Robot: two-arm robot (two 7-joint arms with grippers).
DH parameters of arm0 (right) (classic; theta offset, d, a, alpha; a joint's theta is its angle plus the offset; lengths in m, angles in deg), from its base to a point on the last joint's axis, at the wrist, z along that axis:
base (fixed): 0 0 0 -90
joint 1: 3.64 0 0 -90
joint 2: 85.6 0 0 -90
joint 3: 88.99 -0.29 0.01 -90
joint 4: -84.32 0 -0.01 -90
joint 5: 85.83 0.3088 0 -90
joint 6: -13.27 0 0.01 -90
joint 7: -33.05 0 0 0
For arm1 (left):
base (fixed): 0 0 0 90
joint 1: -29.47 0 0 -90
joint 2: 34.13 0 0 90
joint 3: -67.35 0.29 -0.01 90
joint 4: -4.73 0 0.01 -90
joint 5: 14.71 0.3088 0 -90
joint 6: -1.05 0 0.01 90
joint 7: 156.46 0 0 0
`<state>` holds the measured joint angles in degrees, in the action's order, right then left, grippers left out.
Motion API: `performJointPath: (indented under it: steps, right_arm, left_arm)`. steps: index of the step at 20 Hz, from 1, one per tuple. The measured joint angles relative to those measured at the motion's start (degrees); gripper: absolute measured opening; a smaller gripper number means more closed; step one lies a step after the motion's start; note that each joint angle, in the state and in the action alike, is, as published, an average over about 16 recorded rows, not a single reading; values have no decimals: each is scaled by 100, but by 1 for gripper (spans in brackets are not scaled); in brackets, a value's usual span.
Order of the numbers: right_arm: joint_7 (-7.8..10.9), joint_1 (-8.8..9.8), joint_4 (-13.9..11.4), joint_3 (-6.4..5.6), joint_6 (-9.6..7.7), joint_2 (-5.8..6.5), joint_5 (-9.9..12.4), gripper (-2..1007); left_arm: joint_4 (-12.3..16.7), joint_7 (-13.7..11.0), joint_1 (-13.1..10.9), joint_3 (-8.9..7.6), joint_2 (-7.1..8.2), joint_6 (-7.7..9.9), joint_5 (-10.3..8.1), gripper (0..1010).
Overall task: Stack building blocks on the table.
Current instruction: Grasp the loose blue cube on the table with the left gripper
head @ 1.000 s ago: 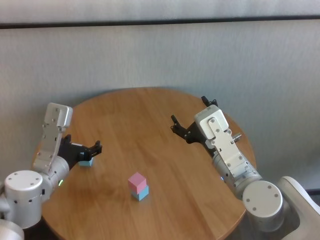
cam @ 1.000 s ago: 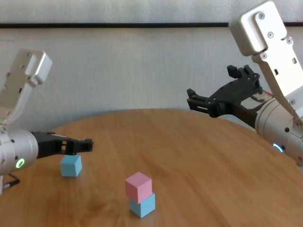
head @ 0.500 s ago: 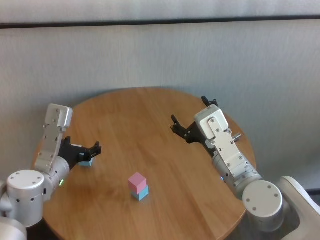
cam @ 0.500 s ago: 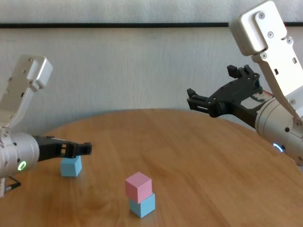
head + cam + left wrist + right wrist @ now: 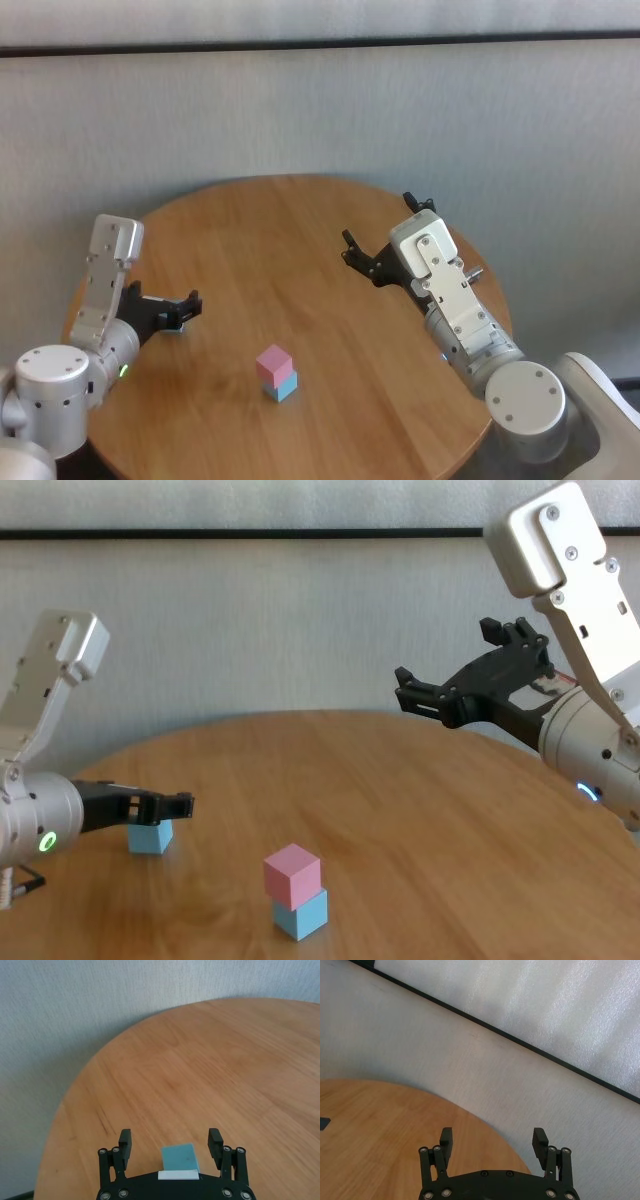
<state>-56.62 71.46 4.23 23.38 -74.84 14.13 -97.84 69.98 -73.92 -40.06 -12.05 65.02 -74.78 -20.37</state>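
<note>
We count two levels complete: the pink block [image 5: 292,870] sits on a blue block [image 5: 301,913] near tabletop [image 5: 300,230] centre. Remaining: the loose blue block [image 5: 179,1158], between the spread left end effector [image 5: 171,1141] fingers; right end effector [image 5: 455,670] spread, idle far right

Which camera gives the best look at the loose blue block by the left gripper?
The left wrist view: the blue block sits between the open left gripper fingers. Chest view shows it partly hidden behind the gripper; head view barely shows it; right wrist view misses it.
</note>
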Motion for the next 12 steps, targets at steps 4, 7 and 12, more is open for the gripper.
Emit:
performJointPath:
  steps: [4, 7, 12]
  right_arm:
    - [0, 0, 0, 0, 0, 0, 0, 1005]
    - [0, 0, 0, 0, 0, 0, 0, 1004]
    - [0, 0, 0, 0, 0, 0, 0, 1005]
  left_arm:
    - [-47, -41, -10, -48, -29, -6, 17, 1002]
    - [-81, -80, -14, -79, -45, -11, 33, 1002]
    - [-142, -147, -9, -121, -65, -18, 63, 1002]
